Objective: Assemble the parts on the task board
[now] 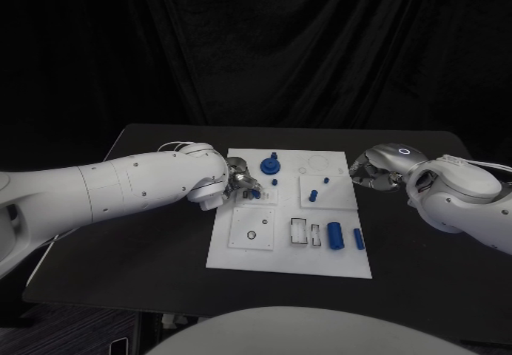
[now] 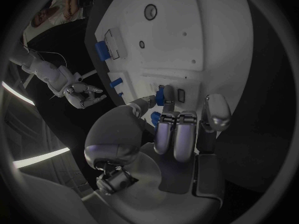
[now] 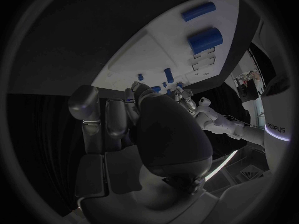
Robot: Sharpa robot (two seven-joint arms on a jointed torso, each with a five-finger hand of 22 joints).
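At the left edge of the task board [image 1: 240, 255], the left robot hand [image 1: 241, 184] is seen with its fingers curled over a small blue part [image 1: 255, 194], which lies at a recess in the board's left-middle area. In the left wrist view that part [image 2: 160, 95] is touched by the fingertips [image 2: 168, 92], but whether it is truly pinched or merely pressed cannot be told.

Further right, a larger blue knob-like part [image 1: 271, 163] stands at the far end of the board, a small blue peg [image 1: 275, 181] just near of it, and another blue peg [image 1: 313, 195] stands in the right-middle panel (these look seated already, as a judgement). Toward the near right, a thick blue cylinder [image 1: 335, 235] and a slimmer blue piece [image 1: 359, 239] lie flat on the board beside open slots, so they appear still to be placed.

At the board's far right edge, the right robot hand [image 1: 370, 171] is held with fingers curled in and nothing visible in them.

The task is judged to be partly done, with the part under the left hand in work and the two lying pieces left.
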